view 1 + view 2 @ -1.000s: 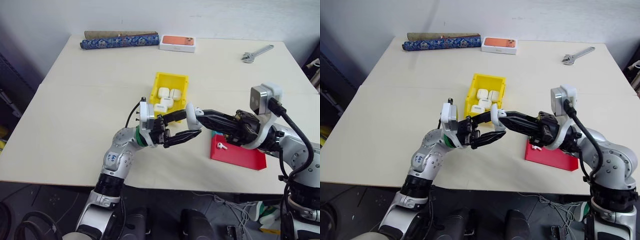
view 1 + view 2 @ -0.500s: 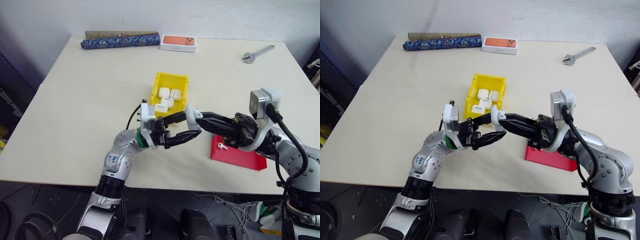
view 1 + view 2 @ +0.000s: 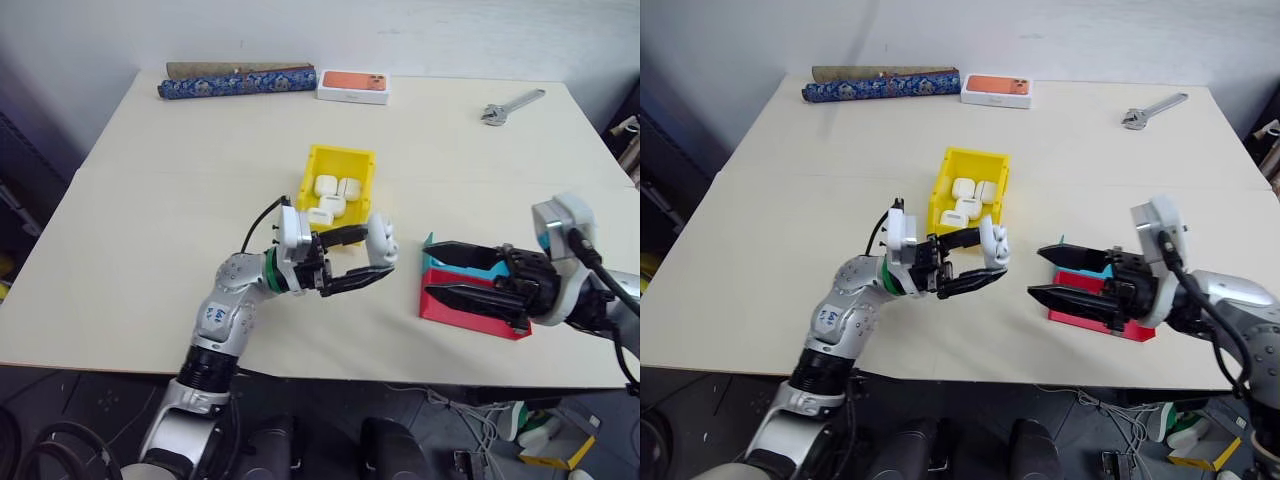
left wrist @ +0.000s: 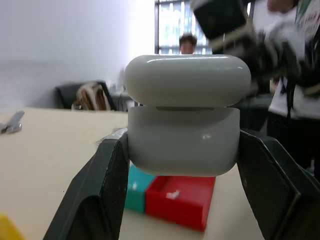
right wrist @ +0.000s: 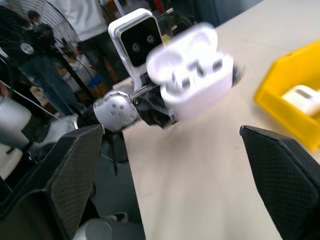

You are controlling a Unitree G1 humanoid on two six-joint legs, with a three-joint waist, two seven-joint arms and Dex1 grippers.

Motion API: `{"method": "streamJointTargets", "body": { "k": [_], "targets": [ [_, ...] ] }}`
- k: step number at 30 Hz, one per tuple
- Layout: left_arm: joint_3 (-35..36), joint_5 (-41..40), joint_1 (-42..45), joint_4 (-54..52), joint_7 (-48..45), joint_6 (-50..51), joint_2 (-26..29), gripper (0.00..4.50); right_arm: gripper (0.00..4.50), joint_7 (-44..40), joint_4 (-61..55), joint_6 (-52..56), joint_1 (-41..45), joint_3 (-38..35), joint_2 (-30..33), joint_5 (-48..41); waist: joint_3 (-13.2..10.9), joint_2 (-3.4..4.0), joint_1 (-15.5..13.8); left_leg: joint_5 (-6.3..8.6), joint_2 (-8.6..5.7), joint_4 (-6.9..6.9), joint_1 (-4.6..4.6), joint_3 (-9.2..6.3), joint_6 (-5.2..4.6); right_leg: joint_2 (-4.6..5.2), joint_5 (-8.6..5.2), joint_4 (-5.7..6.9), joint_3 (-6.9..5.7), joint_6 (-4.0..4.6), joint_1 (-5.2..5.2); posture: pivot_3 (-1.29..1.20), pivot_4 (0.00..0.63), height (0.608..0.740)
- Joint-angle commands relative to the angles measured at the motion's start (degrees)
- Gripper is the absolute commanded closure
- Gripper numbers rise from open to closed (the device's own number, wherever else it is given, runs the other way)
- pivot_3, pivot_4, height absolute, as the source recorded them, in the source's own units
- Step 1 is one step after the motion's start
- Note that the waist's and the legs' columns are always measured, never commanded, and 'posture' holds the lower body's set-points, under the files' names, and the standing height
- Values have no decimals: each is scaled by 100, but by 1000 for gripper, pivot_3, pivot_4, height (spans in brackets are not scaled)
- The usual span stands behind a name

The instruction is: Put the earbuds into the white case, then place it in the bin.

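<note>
Yellow bin (image 3: 322,165) sits just beyond the left gripper (image 3: 377,255), whose two fingers are clamped on the white case (image 3: 384,240), lid ajar. Right gripper (image 3: 434,271) hangs apart, fingers spread, nothing between them.

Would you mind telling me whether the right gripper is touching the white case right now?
Apart. In the left eye view the right gripper hangs open over the red tray, with bare table between its fingertips and the white case, which the left gripper holds.
</note>
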State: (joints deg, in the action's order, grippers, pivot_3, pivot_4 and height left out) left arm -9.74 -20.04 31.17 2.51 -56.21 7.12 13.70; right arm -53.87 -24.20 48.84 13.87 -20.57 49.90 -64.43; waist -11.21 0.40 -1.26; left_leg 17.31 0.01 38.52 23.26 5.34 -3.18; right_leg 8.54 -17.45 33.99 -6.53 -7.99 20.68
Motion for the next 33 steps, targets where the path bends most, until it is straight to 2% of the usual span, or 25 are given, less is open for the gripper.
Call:
{"method": "streamJointTargets", "body": {
  "k": [1, 4, 8, 11, 15, 22, 29, 32, 33],
  "targets": [
    [-327, 572, 144, -88, 71, -169, 188, 1725, 1026, -102, -210, -529, 403, 77, 87, 458, 0, 0, -6, -1, -1, -4, 0, 4, 1, 1, 0, 2, 2, -1, 6, 0, 150, 740],
    [-401, 712, 214, -82, 167, -100, 208, 1725, 2097, -52, -352, -643, 823, 482, 12, 719, 0, 0, -15, -3, -1, -16, 1, 1, 4, 2, 1, 5, 0, -1, 10, 0, 150, 740],
    [-453, 677, 274, -111, 216, 90, 96, 1725, 3568, 14, -602, -872, 1280, 1424, -30, 1548, 0, 0, -22, -6, -2, -27, 4, -5, 8, 1, 1, 8, -7, -1, 10, 0, 150, 740],
    [-484, 681, 268, -159, 262, 176, 38, 1725, 4447, -21, -600, -1016, 1360, 1931, 1, 2103, -1, -1, -24, -6, -8, -27, 5, -6, 8, 2, 1, 4, -13, -1, 7, 0, 150, 740],
    [-498, 704, 244, -164, 260, 163, 45, 1725, 4447, -88, -556, -1174, 1315, 2256, 47, 2625, -2, -3, -21, -6, -12, -27, 6, -6, 5, 2, 1, 3, -16, -2, 4, 0, 150, 740],
    [-457, 679, 171, -204, 234, 140, 137, 1725, 4447, -351, -370, -1436, 933, 1829, 313, 2851, -2, -4, -24, -8, -12, -24, 5, -8, 3, 2, 2, 2, -19, -3, -1, 0, 150, 740],
    [-384, 563, 80, -267, 212, 23, 98, 1725, 4447, -437, -215, -1453, 155, 1041, 258, 2601, -2, -4, -31, -9, -10, -24, 4, -9, 4, 1, 2, 3, -20, -4, -3, 0, 150, 740],
    [-249, 500, 3, -367, 418, 141, 50, 1725, 4447, -194, -171, -1710, -454, 201, -345, 2162, -1, -7, -36, -9, -11, -25, 3, -10, 3, 1, 2, 2, -22, -4, -6, 0, 150, 740],
    [-161, 439, -18, -428, 528, 239, 19, 1725, 4290, -158, -158, -1805, -715, -97, -495, 2089, -1, -8, -43, -9, -11, -26, 3, -12, 3, 1, 2, 1, -23, -4, -6, 0, 150, 740]
  ]
}}
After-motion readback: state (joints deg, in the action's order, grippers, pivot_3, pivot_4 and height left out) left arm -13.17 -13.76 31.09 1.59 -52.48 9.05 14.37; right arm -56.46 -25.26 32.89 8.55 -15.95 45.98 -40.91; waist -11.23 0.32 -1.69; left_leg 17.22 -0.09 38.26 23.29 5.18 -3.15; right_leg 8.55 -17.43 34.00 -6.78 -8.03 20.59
